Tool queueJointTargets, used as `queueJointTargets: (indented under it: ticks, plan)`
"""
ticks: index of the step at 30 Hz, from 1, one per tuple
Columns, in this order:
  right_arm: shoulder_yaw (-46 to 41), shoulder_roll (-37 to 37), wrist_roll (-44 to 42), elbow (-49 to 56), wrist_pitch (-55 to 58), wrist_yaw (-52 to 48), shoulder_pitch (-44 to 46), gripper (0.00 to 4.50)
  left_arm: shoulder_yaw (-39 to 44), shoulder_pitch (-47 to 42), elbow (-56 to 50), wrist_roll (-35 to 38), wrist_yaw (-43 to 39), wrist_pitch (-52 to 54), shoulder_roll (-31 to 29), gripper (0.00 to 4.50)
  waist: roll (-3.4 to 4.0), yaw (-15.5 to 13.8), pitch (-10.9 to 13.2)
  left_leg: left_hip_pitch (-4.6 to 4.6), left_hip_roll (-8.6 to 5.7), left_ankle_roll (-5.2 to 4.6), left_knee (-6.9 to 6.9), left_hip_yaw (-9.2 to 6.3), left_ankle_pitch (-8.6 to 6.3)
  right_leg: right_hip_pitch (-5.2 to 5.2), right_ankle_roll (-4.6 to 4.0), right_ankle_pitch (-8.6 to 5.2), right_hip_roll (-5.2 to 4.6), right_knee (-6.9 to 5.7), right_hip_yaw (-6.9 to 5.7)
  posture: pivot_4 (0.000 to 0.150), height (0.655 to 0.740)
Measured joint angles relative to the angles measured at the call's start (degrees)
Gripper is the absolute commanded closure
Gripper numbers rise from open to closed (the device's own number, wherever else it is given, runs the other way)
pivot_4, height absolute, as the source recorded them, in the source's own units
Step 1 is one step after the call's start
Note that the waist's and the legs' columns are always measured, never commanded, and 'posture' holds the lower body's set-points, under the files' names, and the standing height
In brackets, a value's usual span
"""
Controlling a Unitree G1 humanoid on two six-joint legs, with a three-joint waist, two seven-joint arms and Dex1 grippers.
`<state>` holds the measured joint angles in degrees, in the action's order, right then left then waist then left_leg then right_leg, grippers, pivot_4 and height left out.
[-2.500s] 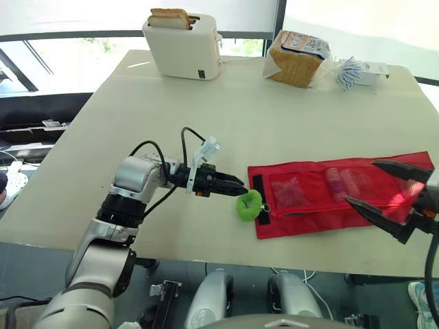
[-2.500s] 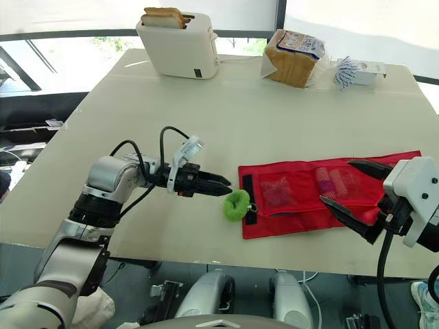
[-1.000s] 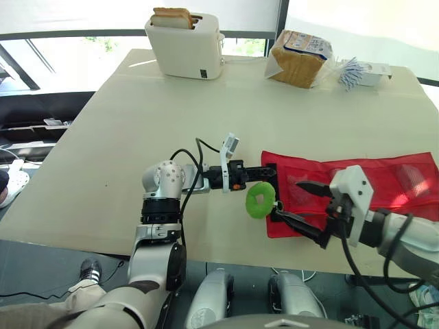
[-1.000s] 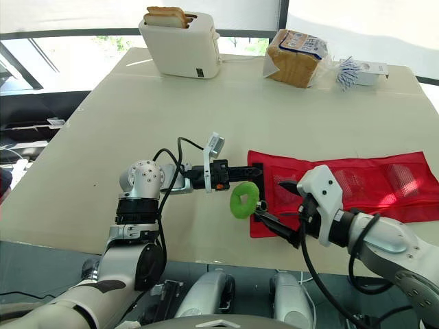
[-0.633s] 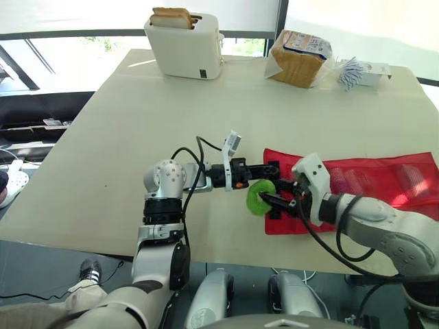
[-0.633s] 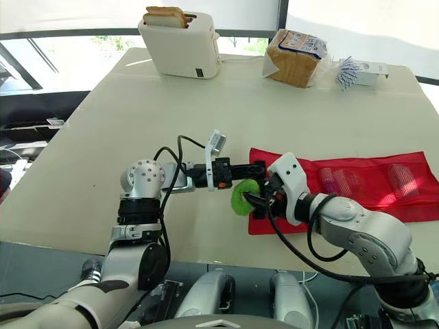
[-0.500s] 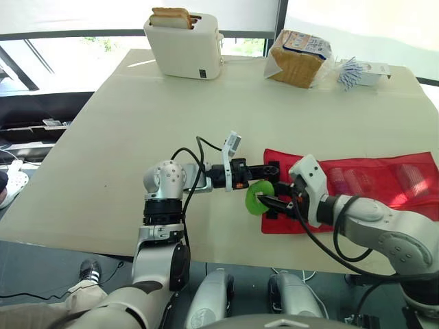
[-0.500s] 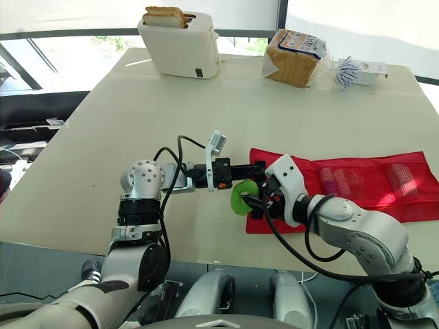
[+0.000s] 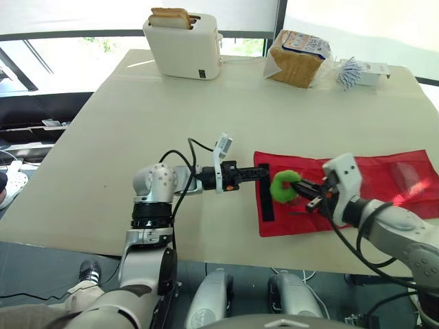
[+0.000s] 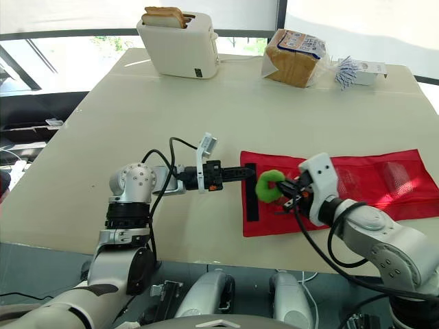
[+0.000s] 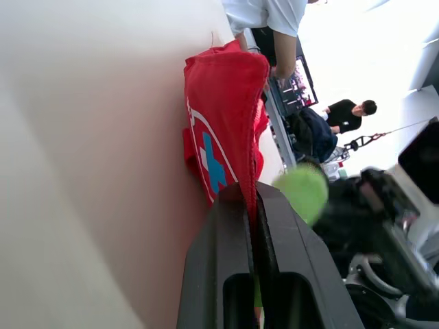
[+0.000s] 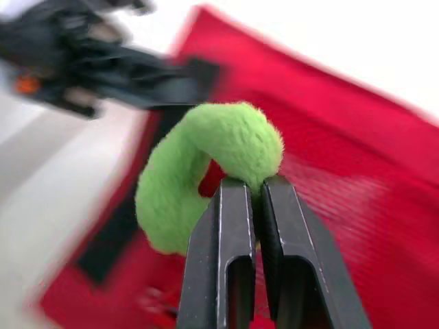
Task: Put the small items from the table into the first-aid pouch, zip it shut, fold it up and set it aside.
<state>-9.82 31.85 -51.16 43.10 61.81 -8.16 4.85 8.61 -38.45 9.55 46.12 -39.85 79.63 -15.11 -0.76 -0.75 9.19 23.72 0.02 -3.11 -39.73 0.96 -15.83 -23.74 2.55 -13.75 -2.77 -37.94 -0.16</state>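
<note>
The green ring (image 12: 233, 137), pinched in the right jaws, could be dropped outside the red pouch (image 9: 377, 171) if its edge is pulled from the clenched left jaws.

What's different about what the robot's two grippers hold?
The left gripper pinches the end of the red pouch; the right gripper pinches a fuzzy green ring above it. The left gripper's catch is flat fabric, the right gripper's a small loop. Both are shut, with black fingers.
</note>
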Motion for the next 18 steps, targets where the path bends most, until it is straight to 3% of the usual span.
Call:
queueJointTargets:
  ticks: [6,14,18]
  plan:
    - [-9.2,0.0,1.2,-1.1,-2.2,1.4,-6.8,4.43,-5.0,0.4,2.3,-2.3,-6.9,-5.8,-7.1,4.50,0.01,0.1,0.0,-0.07,0.01,-0.01,0.06,0.14,0.00,-0.02,0.00,0.00,0.06,-0.01,-0.01,0.150,0.7400]
    - [-11.7,0.5,3.3,-1.0,-4.3,1.3,-9.9,4.43,-7.1,0.4,5.7,-5.0,-11.7,-11.4,-10.6,4.50,0.01,0.1,0.0,-0.06,0.03,-0.02,0.11,0.16,-0.01,-0.05,0.00,0.00,0.06,0.01,0.00,0.150,0.7400]
    - [-17.1,5.3,12.1,-8.0,-7.2,3.7,-10.6,4.43,-9.1,0.5,8.9,-7.5,-15.8,-14.9,-15.8,4.50,0.01,0.1,0.0,-0.06,0.02,-0.02,0.14,0.26,-0.01,-0.09,0.00,0.00,0.07,0.02,0.01,0.150,0.7400]
